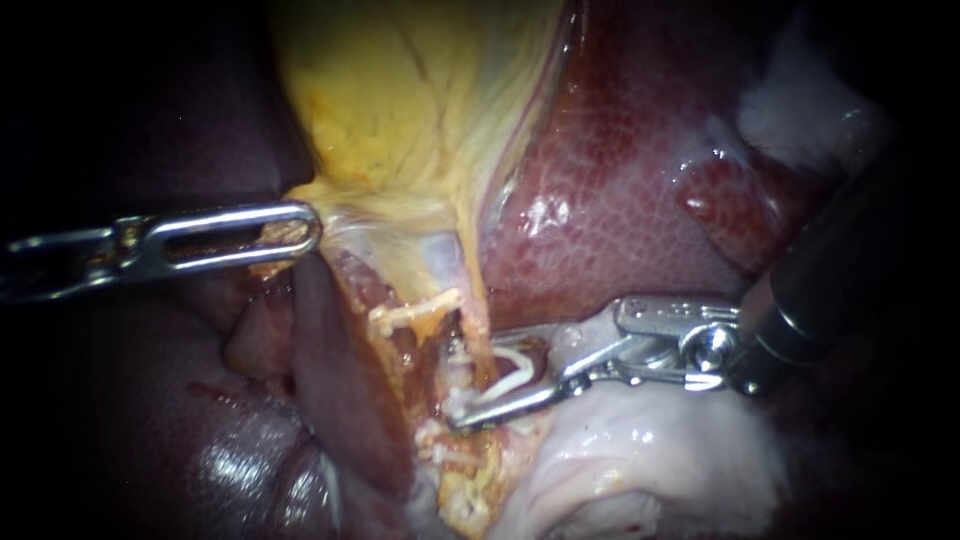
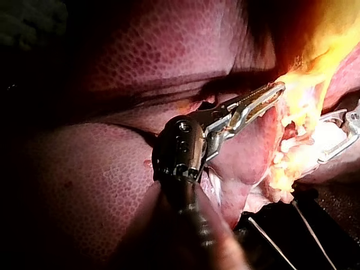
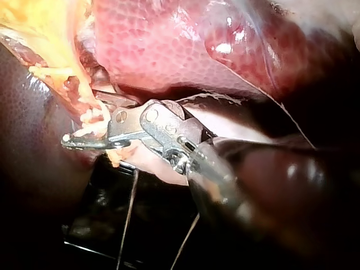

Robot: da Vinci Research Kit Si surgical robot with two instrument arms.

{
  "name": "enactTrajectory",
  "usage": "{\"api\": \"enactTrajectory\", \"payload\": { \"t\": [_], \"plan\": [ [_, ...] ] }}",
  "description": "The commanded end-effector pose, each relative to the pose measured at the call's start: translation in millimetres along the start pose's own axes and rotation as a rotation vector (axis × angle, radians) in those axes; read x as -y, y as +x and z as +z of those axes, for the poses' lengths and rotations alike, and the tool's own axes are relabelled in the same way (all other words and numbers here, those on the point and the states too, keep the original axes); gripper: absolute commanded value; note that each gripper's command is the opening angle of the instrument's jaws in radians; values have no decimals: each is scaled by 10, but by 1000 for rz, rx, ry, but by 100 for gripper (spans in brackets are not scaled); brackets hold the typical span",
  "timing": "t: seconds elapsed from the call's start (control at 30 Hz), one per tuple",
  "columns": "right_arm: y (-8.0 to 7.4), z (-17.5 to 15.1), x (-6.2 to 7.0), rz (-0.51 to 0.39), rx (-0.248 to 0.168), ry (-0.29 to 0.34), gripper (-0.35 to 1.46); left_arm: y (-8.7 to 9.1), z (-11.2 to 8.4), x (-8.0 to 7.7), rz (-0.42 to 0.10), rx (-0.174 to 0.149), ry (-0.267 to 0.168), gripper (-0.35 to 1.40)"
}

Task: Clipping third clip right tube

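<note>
The yellow gallbladder (image 1: 400,110) hangs in the upper middle of the endoscope view. My left instrument (image 1: 305,228) is shut on its lower edge; the left wrist view shows those jaws (image 2: 273,93) lying together on tissue. My right instrument (image 1: 478,382) reaches in from the right. Its jaws stand apart and carry a white clip (image 1: 512,368), and they straddle a thin yellowish tube (image 1: 472,330) below the gallbladder. Other white clips sit above the jaws (image 1: 412,316) and below them (image 1: 440,440). In the right wrist view the jaws (image 3: 76,140) reach into the yellow strands.
Red liver (image 1: 620,200) fills the upper right, just above the right instrument's shaft. Dark liver (image 1: 150,420) lies at the lower left. Pale glistening tissue (image 1: 640,460) bulges under the right jaws. Thin threads (image 3: 128,214) hang beneath the instrument over a dark surface.
</note>
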Motion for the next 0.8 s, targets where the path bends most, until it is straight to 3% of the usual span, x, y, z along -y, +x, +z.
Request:
{"api": "enactTrajectory", "payload": {
  "t": [0.03,0.37,0.4,0.5,0.53,0.8],
  "plan": [
    [2,0,0,-2,-6,0,56,0,0,0,-1,0,0,-35],
    [18,-6,-3,10,-46,0,51,0,0,1,-1,0,0,-35],
    [18,-7,-3,10,-48,2,43,0,0,1,-1,0,-1,-35],
    [16,-13,-2,28,-49,3,-24,0,0,1,-1,0,-1,-35],
    [16,-14,-4,34,-40,2,-35,0,0,1,-1,0,-1,-35],
    [14,-16,-11,46,-28,-7,-35,0,0,2,-1,1,-1,-35]
  ]
}}
